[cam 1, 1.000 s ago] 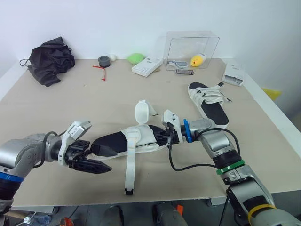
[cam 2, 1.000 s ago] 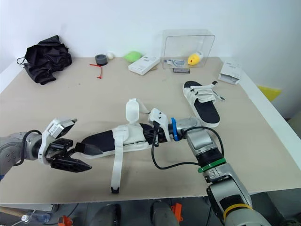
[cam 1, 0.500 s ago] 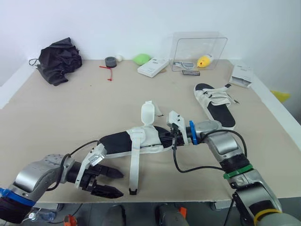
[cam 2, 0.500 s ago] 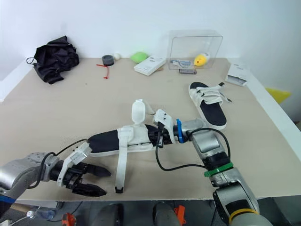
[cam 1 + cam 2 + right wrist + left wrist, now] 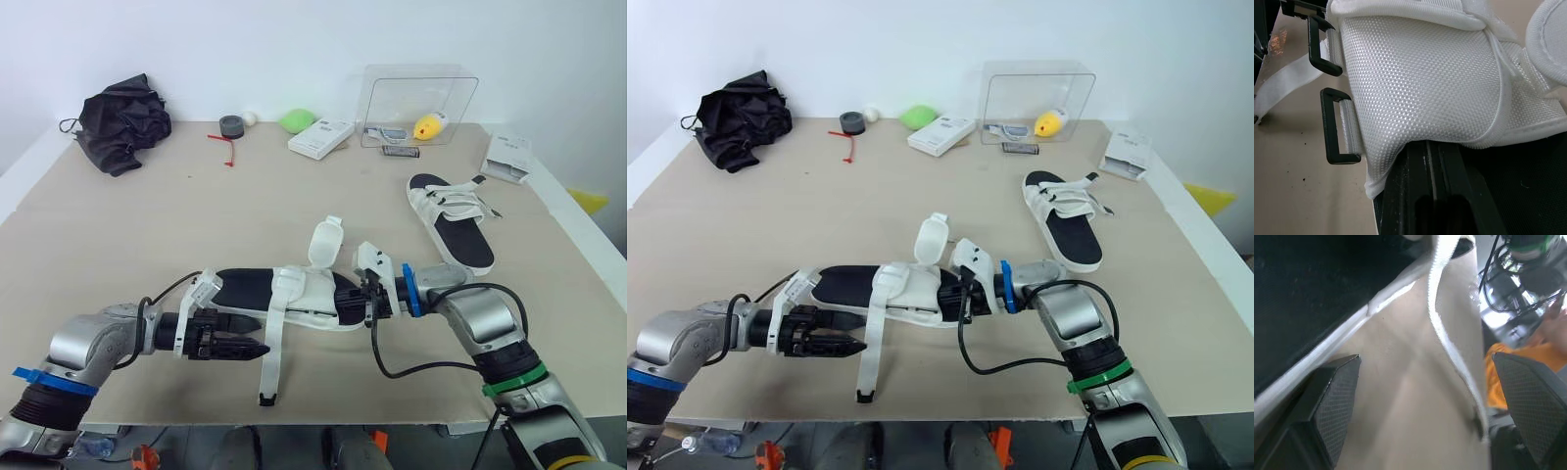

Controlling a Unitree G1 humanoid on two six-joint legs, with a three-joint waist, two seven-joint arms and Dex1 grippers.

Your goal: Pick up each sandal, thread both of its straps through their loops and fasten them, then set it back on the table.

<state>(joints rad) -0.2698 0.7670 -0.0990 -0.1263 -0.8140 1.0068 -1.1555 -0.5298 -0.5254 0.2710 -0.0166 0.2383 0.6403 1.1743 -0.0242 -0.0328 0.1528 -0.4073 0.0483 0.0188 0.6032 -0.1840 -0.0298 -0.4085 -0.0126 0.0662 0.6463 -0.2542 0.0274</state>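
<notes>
The near sandal (image 5: 294, 292), black-soled with white straps, lies across the table's front middle. My right gripper (image 5: 369, 301) is shut on its toe end. One long white strap (image 5: 271, 354) hangs loose toward the front edge, and a second flap (image 5: 324, 242) stands upright. In the right wrist view the white upper shows two black loops (image 5: 1334, 126). My left gripper (image 5: 257, 337) is open low at the heel-side edge of the sole, and the loose strap (image 5: 1449, 333) runs between its fingers (image 5: 1327, 406). A second sandal (image 5: 451, 217) lies flat at the right.
Along the back edge sit a black cloth bundle (image 5: 122, 108), a tape roll (image 5: 232, 125), a green object (image 5: 297, 120), a white box (image 5: 321, 137) and a clear box (image 5: 418, 98). A white packet (image 5: 509, 154) lies at the far right.
My left gripper has come down by the sandal's sole, beside the loose strap. The right gripper has kept its hold. The camera has shifted.
</notes>
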